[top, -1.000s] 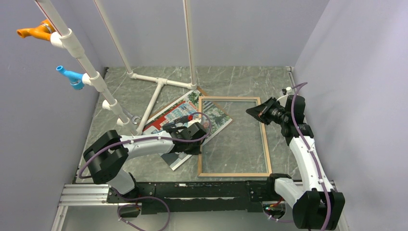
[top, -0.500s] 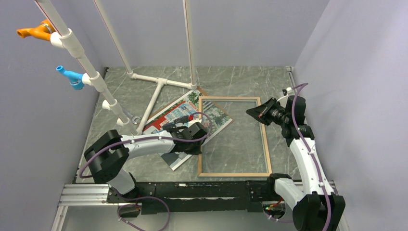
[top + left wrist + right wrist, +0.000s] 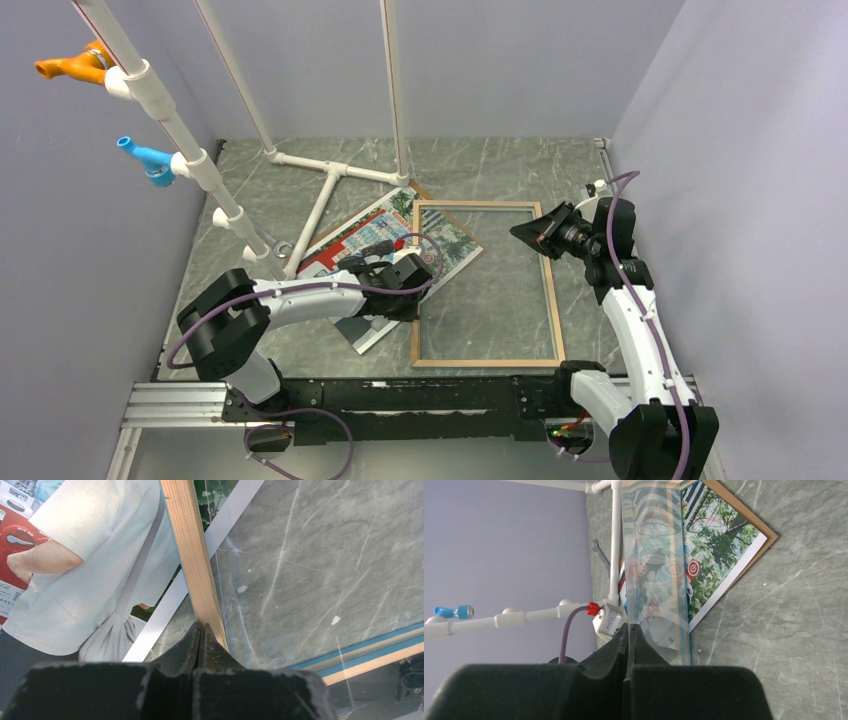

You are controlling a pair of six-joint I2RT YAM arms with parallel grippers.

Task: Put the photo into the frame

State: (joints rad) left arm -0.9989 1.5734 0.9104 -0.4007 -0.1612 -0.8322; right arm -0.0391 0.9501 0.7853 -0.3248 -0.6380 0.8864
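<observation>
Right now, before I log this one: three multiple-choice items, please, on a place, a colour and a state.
1. Where is the photo relative to the frame?
A) wholly inside it
B) at its left, one corner under the pane
C) at its right
2. The frame's upward face is:
A) light wood
B) bright blue
C) black
3. The left end effector has its fingers:
A) wide open
B) shut
C) out of view
Key:
1 B: its corner shows through the pane.
2 A: it looks wooden from above.
3 B: the left wrist view shows them meeting.
</observation>
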